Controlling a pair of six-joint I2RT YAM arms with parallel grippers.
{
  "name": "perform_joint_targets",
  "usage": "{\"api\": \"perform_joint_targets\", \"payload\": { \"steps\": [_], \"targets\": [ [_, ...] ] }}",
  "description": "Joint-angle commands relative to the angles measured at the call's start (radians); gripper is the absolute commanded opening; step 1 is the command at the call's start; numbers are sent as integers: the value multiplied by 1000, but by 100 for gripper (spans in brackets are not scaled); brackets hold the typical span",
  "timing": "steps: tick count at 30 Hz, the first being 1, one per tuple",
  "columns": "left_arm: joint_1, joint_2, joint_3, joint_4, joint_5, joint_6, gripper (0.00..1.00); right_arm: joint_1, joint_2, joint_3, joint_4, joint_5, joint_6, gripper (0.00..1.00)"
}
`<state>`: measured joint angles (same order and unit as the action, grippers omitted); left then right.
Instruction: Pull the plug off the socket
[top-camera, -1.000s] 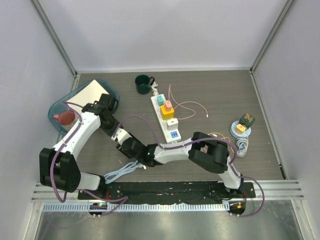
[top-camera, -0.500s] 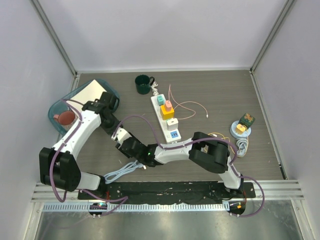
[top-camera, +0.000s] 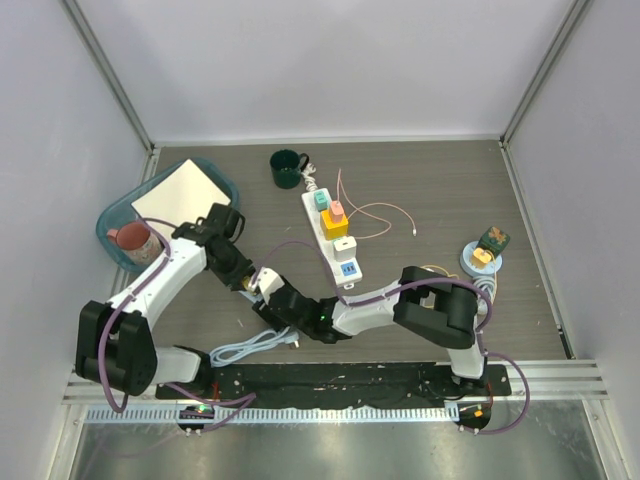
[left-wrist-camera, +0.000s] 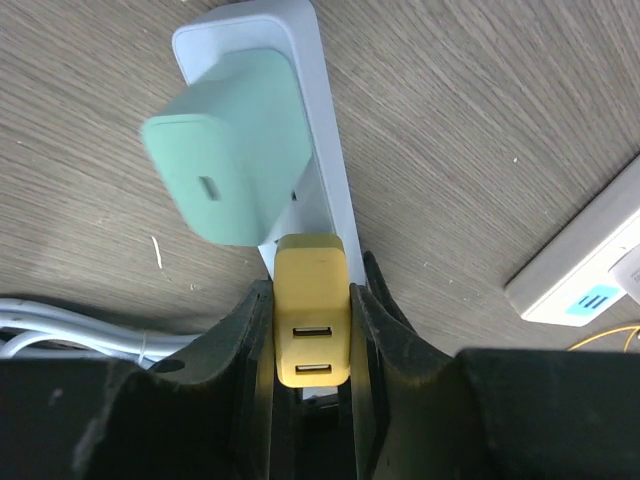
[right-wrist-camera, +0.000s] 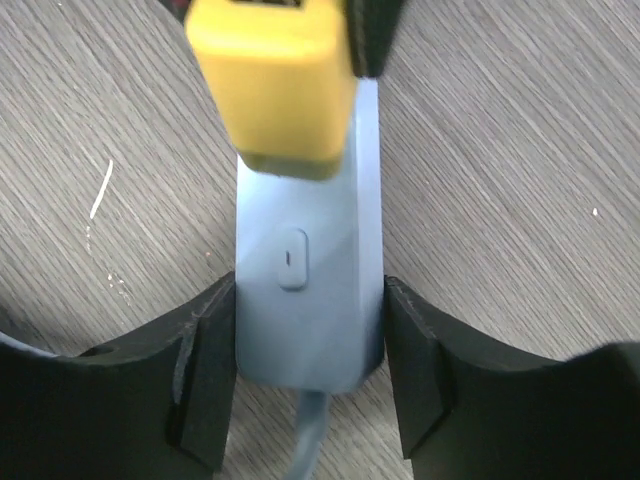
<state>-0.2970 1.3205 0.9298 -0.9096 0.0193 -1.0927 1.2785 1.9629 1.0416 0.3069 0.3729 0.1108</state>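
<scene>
A yellow plug (left-wrist-camera: 312, 325) with two USB ports sits between my left gripper's (left-wrist-camera: 312, 300) fingers, which are shut on its sides. It stands over a small light-blue socket strip (left-wrist-camera: 325, 170) that also carries a mint-green plug (left-wrist-camera: 235, 150). My right gripper (right-wrist-camera: 310, 330) is around the strip's cable end (right-wrist-camera: 300, 290), beside its switch button. In the right wrist view the yellow plug (right-wrist-camera: 275, 85) looms above the strip; its prongs are hidden. In the top view both grippers meet at the table's left middle, left (top-camera: 250, 280) and right (top-camera: 272, 296), hiding the strip.
A longer white power strip (top-camera: 335, 235) with several coloured plugs lies mid-table, and shows in the left wrist view (left-wrist-camera: 590, 270). A green mug (top-camera: 288, 169) stands behind it. A blue tray (top-camera: 215, 178) with a red cup (top-camera: 130, 238) is far left. A white cable (top-camera: 245, 345) coils near the front.
Both grippers and the strip between them have shifted a little right and toward the near edge. The left arm's elbow has hardly moved.
</scene>
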Motion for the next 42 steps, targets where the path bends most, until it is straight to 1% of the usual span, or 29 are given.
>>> {"api": "perform_joint_targets", "payload": {
  "steps": [1,2,3,7,9,12,13,16,17,23,24,27,30,32,33,35,36,39,40,42],
  "targets": [
    [12,-30,-8,-25,-94,57,0,-25,-33,-80,26,-5,17,64],
    [13,-30,-8,-23,-94,57,0,-27,-32,-92,43,-9,20,68],
    [12,-32,-11,-22,-96,57,0,-28,-32,-100,58,-17,18,75],
    [13,-30,-16,-17,-94,57,0,-33,-29,-112,115,-29,12,74],
    [12,-29,-9,-18,-90,57,0,-41,-12,-100,113,-37,6,71],
    [12,-29,21,-25,-78,56,0,-42,-1,-104,148,-51,-16,52],
    [12,-26,27,-26,-81,54,0,-42,2,-107,153,-52,-17,42],
    [13,-17,46,-38,-91,60,0,-45,8,-112,166,-54,-17,28],
    [12,-15,49,-41,-91,62,0,-47,10,-115,167,-64,-10,21],
    [12,-15,102,-75,-110,68,0,-73,21,-153,215,-135,82,10],
    [13,-18,116,-81,-116,73,0,-73,22,-158,231,-149,108,6],
    [12,-27,130,-97,-131,82,0,-74,33,-163,229,-172,153,1],
    [12,-29,135,-97,-134,97,0,-74,34,-161,207,-175,174,1],
    [9,-27,133,-91,-145,134,0,-74,31,-146,176,-170,188,1],
    [7,-29,127,-95,-166,139,0,-74,22,-141,150,-172,187,1],
    [4,-35,113,-95,-170,152,0,-74,14,-118,114,-167,194,1],
    [6,-41,103,-89,-167,154,0,-74,14,-106,68,-169,197,1],
    [4,-64,109,-43,-101,180,0,-74,46,-78,32,-195,228,1],
    [4,-76,116,-14,-44,188,0,-74,59,-78,32,-198,242,1],
    [6,-78,141,0,-12,198,0,-74,77,-89,44,-196,277,1]
  ]
}}
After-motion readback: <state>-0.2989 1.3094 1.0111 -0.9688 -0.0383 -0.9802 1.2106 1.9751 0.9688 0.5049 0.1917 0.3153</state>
